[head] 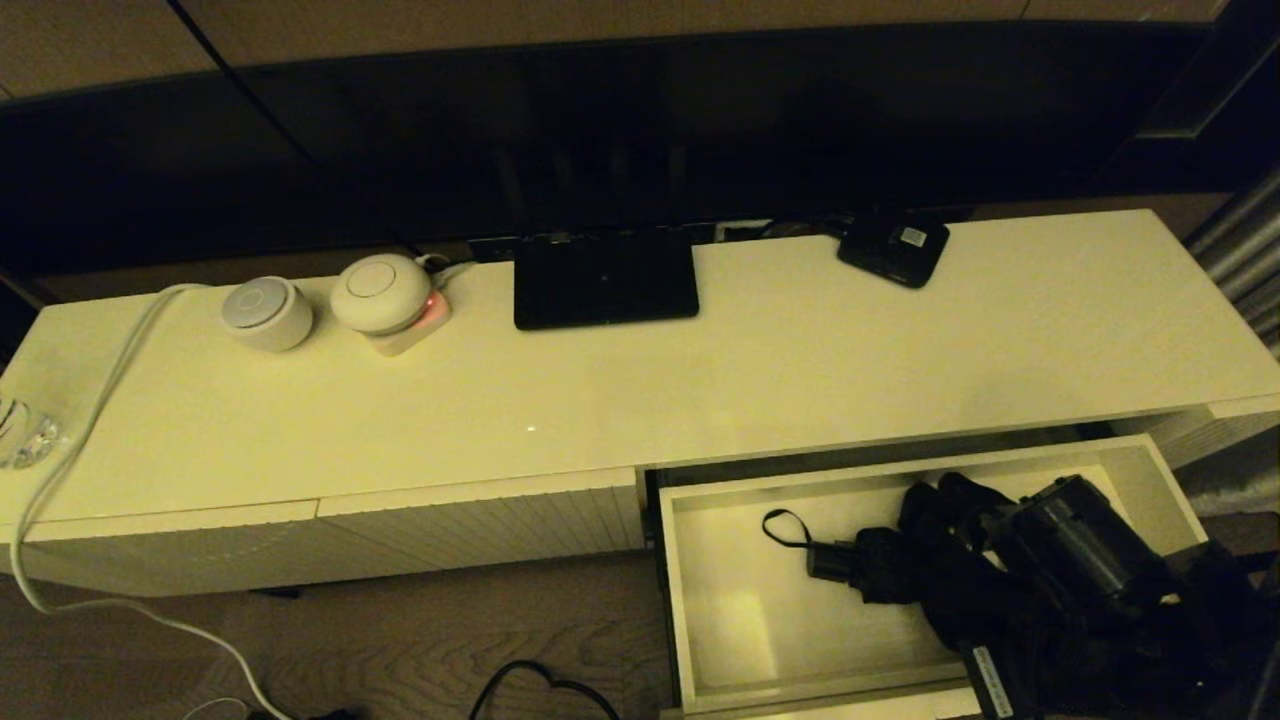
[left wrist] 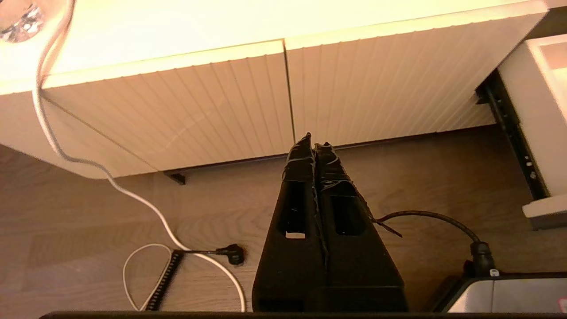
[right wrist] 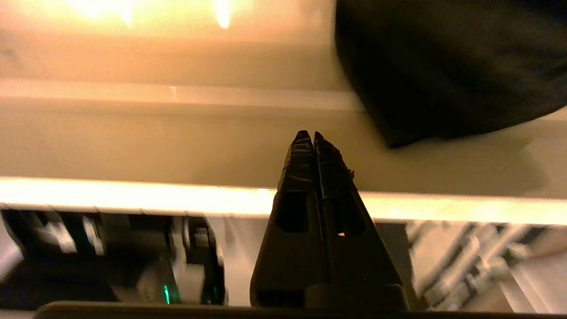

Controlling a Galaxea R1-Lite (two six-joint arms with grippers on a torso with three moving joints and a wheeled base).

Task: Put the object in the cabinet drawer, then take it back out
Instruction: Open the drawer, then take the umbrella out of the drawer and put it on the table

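The cabinet drawer (head: pixel 668 600) stands pulled out at the lower right of the head view. The black folding umbrella (head: pixel 940 575) lies inside it, handle and wrist loop (head: pixel 785 527) pointing to the drawer's left. My right arm (head: pixel 1085 545) hangs over the drawer's right part, partly covering the fabric. In the right wrist view my right gripper (right wrist: pixel 313 135) is shut and empty above the drawer's rim (right wrist: pixel 133 199), apart from the umbrella's fabric (right wrist: pixel 443 66). My left gripper (left wrist: pixel 313 144) is shut and empty, low over the floor before the closed ribbed fronts (left wrist: pixel 177 110).
On the cabinet top stand a flat black box with a white label (head: pixel 893 245), a black screen foot (head: pixel 604 275) and two round white devices (head: pixel 267 312). A white cable (head: pixel 90 400) trails off the left end to the floor. Loose cables (left wrist: pixel 177 235) lie on the wooden floor.
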